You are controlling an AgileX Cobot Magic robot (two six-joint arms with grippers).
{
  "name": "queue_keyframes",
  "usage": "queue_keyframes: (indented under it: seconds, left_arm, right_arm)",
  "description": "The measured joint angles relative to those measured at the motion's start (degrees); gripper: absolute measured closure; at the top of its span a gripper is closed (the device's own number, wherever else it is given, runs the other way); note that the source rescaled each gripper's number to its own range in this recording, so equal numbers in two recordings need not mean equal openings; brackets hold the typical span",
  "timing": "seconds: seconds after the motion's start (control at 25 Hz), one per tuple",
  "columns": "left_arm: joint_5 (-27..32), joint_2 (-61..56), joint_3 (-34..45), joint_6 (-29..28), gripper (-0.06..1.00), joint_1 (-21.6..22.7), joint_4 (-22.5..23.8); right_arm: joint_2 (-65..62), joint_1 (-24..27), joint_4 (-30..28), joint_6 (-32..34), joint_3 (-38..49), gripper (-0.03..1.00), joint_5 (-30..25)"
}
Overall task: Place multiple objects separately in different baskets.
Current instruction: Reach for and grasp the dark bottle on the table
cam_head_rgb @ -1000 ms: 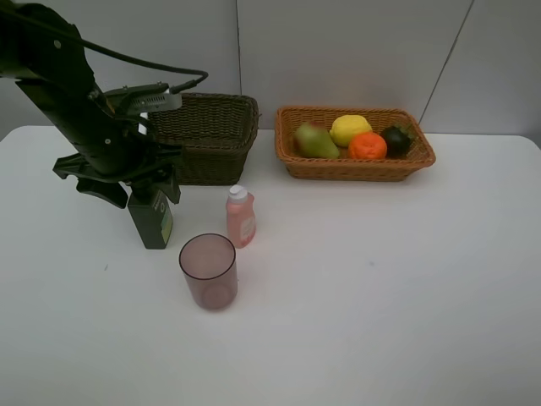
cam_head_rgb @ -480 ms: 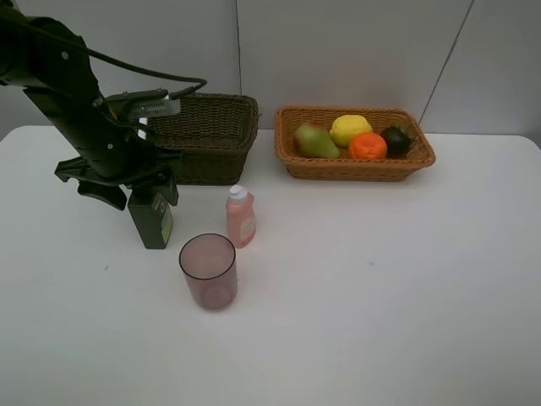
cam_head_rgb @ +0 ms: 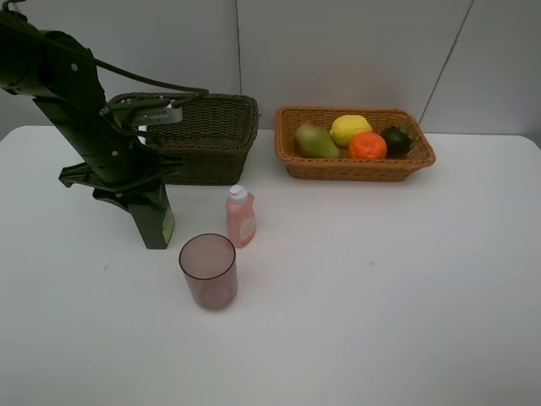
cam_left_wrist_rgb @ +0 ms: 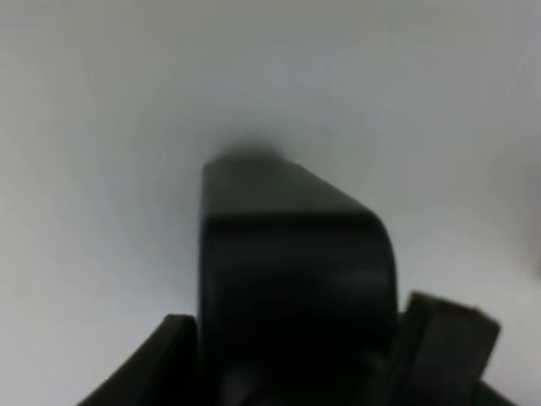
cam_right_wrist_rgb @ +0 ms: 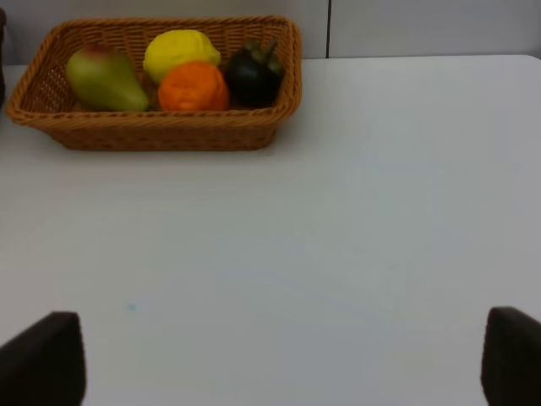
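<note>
2 baskets stand at the top of the exterior high view on the white table [cam_head_rgb: 380, 288]. These are 1 deep dark basket [cam_head_rgb: 215, 139] at upper left and 1 shallow tan basket [cam_head_rgb: 355, 169] at upper centre-right. The dark basket's left end is hidden behind the left arm, and its inside is too dark to read. The tan basket holds 4 fruits packed close: 1 pear [cam_head_rgb: 315, 140], 1 lemon [cam_head_rgb: 350, 128], 1 orange [cam_head_rgb: 368, 145] and 1 mangosteen [cam_head_rgb: 396, 138]. At left of centre, the left gripper [cam_head_rgb: 139, 193] covers the top of the dark green bottle [cam_head_rgb: 158, 227], which stands upright on the table. Only the bottle's lower body shows. Just to its right stands 1 small pink bottle [cam_head_rgb: 240, 216], and below that, 1 pink cup [cam_head_rgb: 208, 271], upright and apart from both bottles.

Left wrist view: everything is blurred. 1 dark block, the dark green bottle [cam_left_wrist_rgb: 296, 262], fills the space between 2 dark fingers [cam_left_wrist_rgb: 448, 338]. The jaws sit against its sides, partly closed and gripping it.

Right wrist view: the right gripper [cam_right_wrist_rgb: 270, 372] shows only as 2 fingertips [cam_right_wrist_rgb: 42, 359] cut off at the frame's edge. They are spread wide with bare table between them and hold nothing. The tan basket [cam_right_wrist_rgb: 161, 131] with the same 4 fruits is seen whole, well apart from the fingertips.
</note>
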State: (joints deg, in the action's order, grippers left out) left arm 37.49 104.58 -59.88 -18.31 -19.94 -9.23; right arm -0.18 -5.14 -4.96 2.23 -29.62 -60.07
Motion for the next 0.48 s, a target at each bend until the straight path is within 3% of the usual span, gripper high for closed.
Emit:
queue_keyframes:
  seconds: [0.48]
  left_arm:
    - [1.8,-2.7,-1.0,0.0,0.43,0.0,0.1]
  right_arm:
    - [0.0,0.0,0.0,0.1,0.0,-0.03,0.0]
